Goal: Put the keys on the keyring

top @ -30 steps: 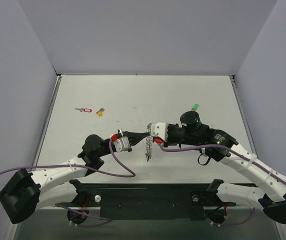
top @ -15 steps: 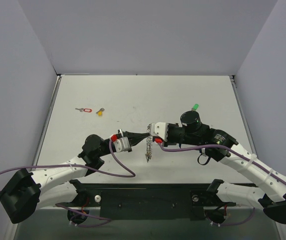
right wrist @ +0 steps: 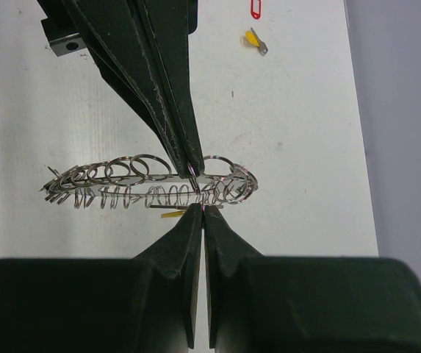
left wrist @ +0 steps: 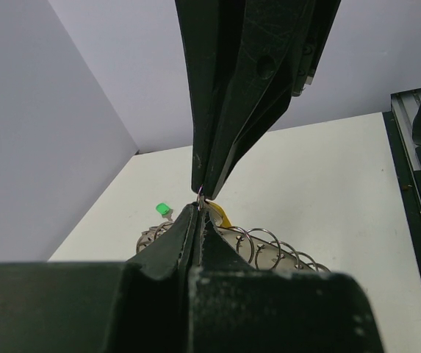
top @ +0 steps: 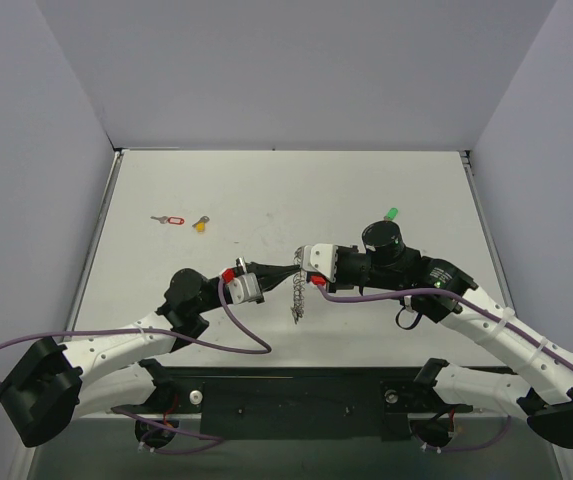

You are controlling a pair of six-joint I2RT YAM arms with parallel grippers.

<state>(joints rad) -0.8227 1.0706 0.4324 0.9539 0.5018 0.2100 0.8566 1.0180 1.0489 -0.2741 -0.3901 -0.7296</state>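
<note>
Two claws are meeting tip to tip high over the middle of the white counter (top: 266, 190). The left claw (left wrist: 198, 212) and right claw (right wrist: 198, 211) are both squeezing fully closed, each nipping a strand of the floppy silver keyring of small frilly metal links (top: 297, 295), which is dangling off their tips. A small yellow bit (right wrist: 172, 214) is poking out right beside the loop, can't tell what it is. Further back, the yellow-headed key (top: 200, 224) and red-tagged key (top: 170, 220) are lying close together on the left, and the green-headed key (top: 391, 214) is sitting just behind the right arm.
</note>
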